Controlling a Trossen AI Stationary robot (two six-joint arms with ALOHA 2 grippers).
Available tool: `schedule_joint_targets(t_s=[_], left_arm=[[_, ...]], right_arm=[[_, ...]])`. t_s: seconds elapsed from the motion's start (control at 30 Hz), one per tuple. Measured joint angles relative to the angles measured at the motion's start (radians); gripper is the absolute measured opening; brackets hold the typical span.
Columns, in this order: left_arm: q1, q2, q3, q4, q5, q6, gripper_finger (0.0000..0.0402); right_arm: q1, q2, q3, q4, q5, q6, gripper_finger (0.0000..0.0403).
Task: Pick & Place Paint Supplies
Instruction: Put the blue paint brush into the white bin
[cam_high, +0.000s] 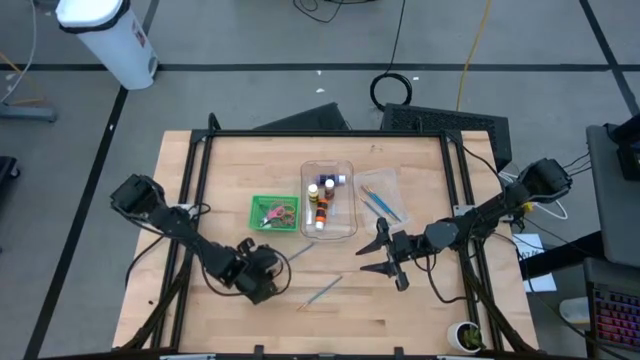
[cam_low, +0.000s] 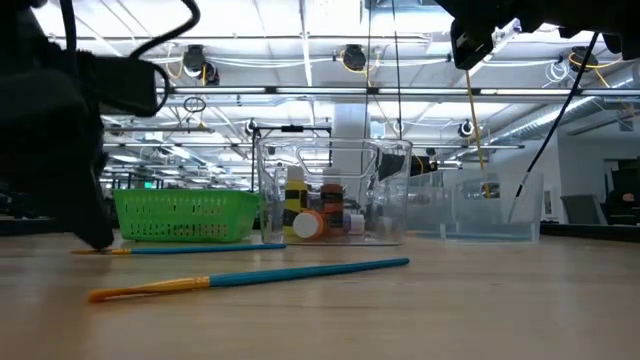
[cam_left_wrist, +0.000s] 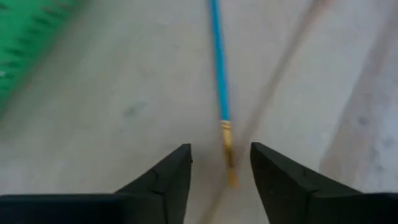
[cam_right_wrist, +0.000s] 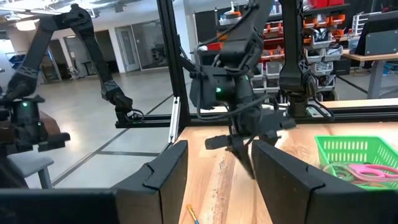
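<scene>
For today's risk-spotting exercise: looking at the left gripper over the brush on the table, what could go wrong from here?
1. The left gripper has open fingers around only the brush tip; closing there might let the thin brush pivot or slip.
2. The green basket sits close by; a swing could nudge it.

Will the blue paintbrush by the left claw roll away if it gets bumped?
Probably a bit. The blue paintbrush is thin, round-looking and lies flat on the smooth table, so a nudge could roll it. It looks light and stiff. The left claw sits open around its tip.
</scene>
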Motion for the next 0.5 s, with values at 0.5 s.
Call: schedule_joint_targets(t_s=[0.5], left_arm=[[-0.002, -0.003, -0.073, 0.075, 0.050, -0.012, 0.0095]], right_arm=[[0.000, 0.000, 0.000, -0.006, 0.000, 0.001, 0.0169]])
